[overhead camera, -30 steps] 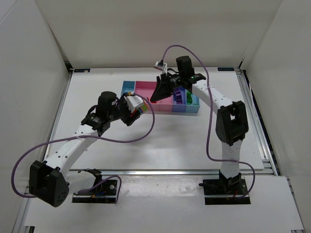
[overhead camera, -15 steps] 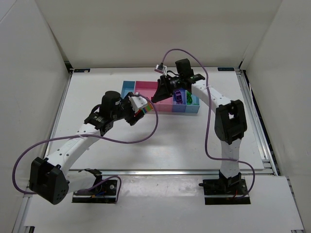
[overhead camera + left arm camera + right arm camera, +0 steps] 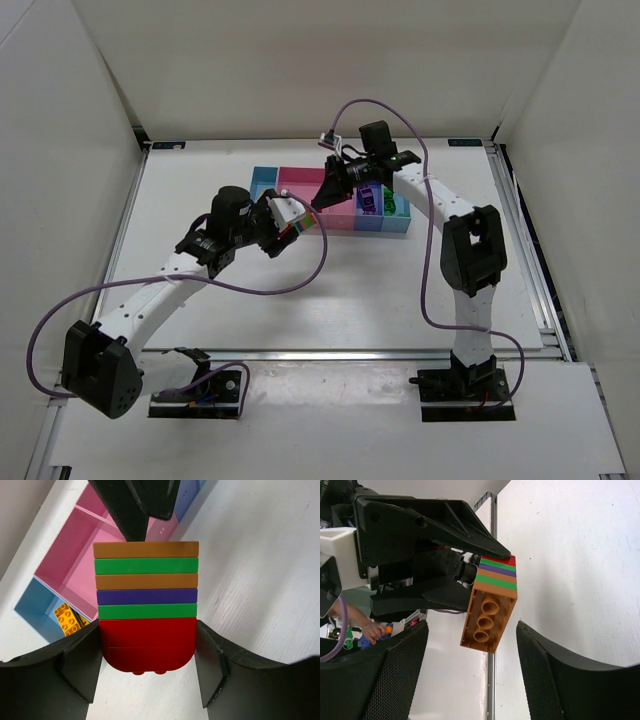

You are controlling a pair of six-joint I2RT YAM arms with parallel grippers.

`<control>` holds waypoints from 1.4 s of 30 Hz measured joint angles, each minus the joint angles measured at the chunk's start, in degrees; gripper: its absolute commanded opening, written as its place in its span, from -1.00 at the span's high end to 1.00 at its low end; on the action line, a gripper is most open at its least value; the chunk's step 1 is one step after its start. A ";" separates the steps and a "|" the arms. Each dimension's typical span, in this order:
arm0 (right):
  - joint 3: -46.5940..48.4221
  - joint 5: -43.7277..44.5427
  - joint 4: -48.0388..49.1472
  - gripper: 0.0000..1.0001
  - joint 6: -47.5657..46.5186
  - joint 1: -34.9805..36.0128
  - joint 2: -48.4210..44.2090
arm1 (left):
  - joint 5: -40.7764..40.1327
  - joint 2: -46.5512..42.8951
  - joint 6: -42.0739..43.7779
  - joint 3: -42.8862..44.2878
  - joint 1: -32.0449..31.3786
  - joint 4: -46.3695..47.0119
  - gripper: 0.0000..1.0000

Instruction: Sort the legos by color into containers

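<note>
Since a second ago, the left arm (image 3: 150, 295) has swung a little toward the right of the overhead view, carrying its load nearer the bins, while the right arm (image 3: 440, 205) has hardly shifted. Both reach over the white surface (image 3: 400, 290) and meet just above the centre of that view.

Behind them, in the upper middle, lies the row of five joined shallow plastic bins (image 3: 395, 226): light blue, wide pink, narrower pink, dark blue and light blue, from left to right.

The left fingers (image 3: 80, 665) are clamped on the thick red rounded brick at the base of a stack of plastic toy bricks (image 3: 146, 595). The stack is layered red, green, purple, orange, green and orange, and is held in the air just in front of the pink bins.

The right fingers (image 3: 555, 680) stand apart on either side of the stack's orange end. A gap shows on both sides and they hold nothing.

A yellow-orange studded brick (image 3: 67, 620) lies in the light blue bin at the left end. Purple bricks (image 3: 368, 198) sit in the dark blue bin.
</note>
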 measured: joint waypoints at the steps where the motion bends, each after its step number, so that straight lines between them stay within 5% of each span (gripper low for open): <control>1: 0.07 0.28 -0.28 -0.49 -0.24 0.13 0.00 | -0.02 0.20 0.00 0.00 -0.04 0.00 0.40; 12: 1.05 3.76 -2.91 -0.42 -2.73 1.84 0.39 | -0.04 0.59 0.07 0.74 -0.09 0.33 0.40; 18: 1.05 4.17 -3.56 0.00 -3.15 1.84 0.87 | -0.04 0.59 0.07 0.74 -0.09 0.39 0.40; 27: 1.05 4.13 -3.61 -0.16 -3.17 1.84 0.90 | -0.04 0.92 0.20 0.74 -0.09 0.59 0.40; 42: 1.05 3.91 -3.67 -0.08 -3.19 1.03 0.90 | -0.04 0.92 0.24 0.74 -0.09 0.61 0.41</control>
